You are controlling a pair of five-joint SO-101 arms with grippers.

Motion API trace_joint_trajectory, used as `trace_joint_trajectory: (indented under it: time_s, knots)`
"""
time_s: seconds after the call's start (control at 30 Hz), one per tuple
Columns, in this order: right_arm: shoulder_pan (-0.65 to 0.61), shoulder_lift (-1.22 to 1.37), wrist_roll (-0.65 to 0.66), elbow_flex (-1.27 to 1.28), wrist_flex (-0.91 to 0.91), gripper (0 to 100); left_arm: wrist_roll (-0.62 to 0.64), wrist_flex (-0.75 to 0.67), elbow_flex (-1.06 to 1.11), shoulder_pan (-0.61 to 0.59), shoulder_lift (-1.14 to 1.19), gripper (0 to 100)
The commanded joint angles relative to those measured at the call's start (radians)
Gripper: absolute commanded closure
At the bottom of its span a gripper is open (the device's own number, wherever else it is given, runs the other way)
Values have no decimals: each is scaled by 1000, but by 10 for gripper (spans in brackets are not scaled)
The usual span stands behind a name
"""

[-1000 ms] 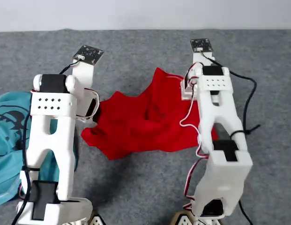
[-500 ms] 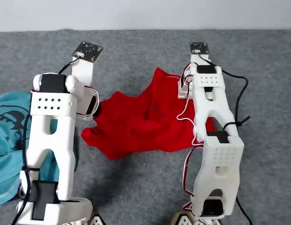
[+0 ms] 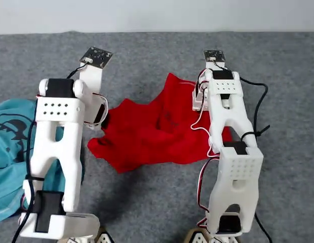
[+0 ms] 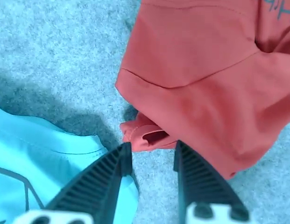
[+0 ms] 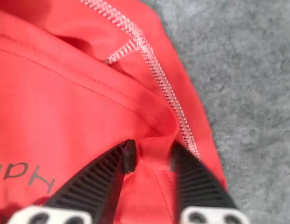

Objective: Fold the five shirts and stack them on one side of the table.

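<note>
Lying crumpled across the middle of the grey table, the red shirt spreads unfolded between the two white arms, one point of cloth reaching toward the far edge. The left gripper hovers at the shirt's left side, its ridged jaws a narrow gap apart and holding nothing; a small rolled fold of red hem sits on the surface just beyond the fingertips. The right gripper is pressed down on the shirt's far right part, beside a line of white stitching, with a raised ridge of red cloth between its two closing jaws and creases running out from that spot. A teal shirt with a dark print lies bunched at the table's left edge, toward the near left corner, partly under the left arm. In the left wrist view its pale blue edge comes up beside one jaw, with a strip of bare grey surface between it and the red hem. Black and red cables trail along both arms above the cloth.
</note>
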Motion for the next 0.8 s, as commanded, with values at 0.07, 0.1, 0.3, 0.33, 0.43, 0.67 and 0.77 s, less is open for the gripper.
trace_joint_trajectory:
  time_s: [0.07, 0.1, 0.3, 0.33, 0.43, 0.67, 0.77]
  knots:
    - [-5, -21, -5, -57, 10, 980, 6, -8, -30, 2, -3, 845]
    - [-5, -22, -3, -57, 12, 988, 6, -8, -30, 2, -3, 845]
    - [1, -108, 44, -57, 71, 990, 6, -15, -36, 2, -11, 845]
    - [2, -130, 52, -57, 87, 990, 6, -18, -44, 2, -11, 845]
    - [12, -191, 61, -57, 139, 990, 37, -60, -93, -2, -2, 845]
    - [50, -289, 112, -57, 260, 990, 101, -215, -120, 35, 106, 840]
    - [51, -303, 118, -55, 297, 990, 101, -215, -191, 71, 250, 819]
